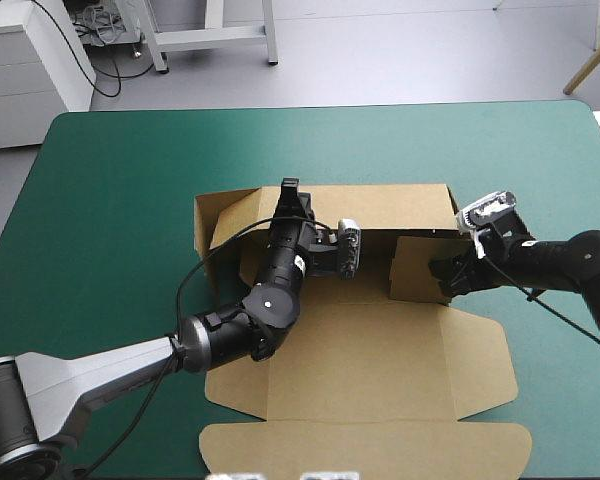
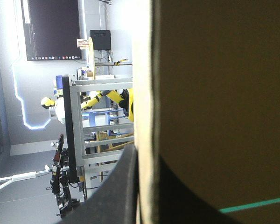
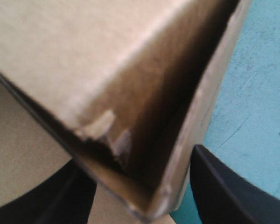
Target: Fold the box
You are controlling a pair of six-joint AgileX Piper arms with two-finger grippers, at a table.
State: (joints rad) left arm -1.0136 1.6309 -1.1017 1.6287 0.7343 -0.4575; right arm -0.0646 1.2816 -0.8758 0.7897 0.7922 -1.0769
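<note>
Box: the brown box of cut board (image 1: 380,340) lay at mid-table on the teal-green cover (image 1: 120,200). It was partly formed, with its long far wall (image 1: 380,208) raised and its broad lid panel (image 1: 370,445) flat toward the near edge.
Left gripper: the left gripper (image 1: 290,195) stood at the far wall's upper edge. In its wrist view we saw the black fingers (image 2: 116,191) all but closed, with the board pinched between them.
Right gripper: the right gripper (image 1: 442,275) sat at the small upright side flap (image 1: 415,268). Its black fingers (image 3: 228,186) stood apart with a folded corner of board between them, and we saw no pinch.
Weight: we judged the board light, so one arm could tip a panel.
Stiffness: we judged it stiff across a panel and willing to bend only along the creases, so an unheld wall would likely spring back.
Surface: we judged it dry and matte, unlikely to slip in a pinch.
Weak points: we saw torn paper at that corner, and we thought hard squeezing might crush an edge.
Where to hold: we would grip the free upper edges of the walls near their corners and keep off the creases.
</note>
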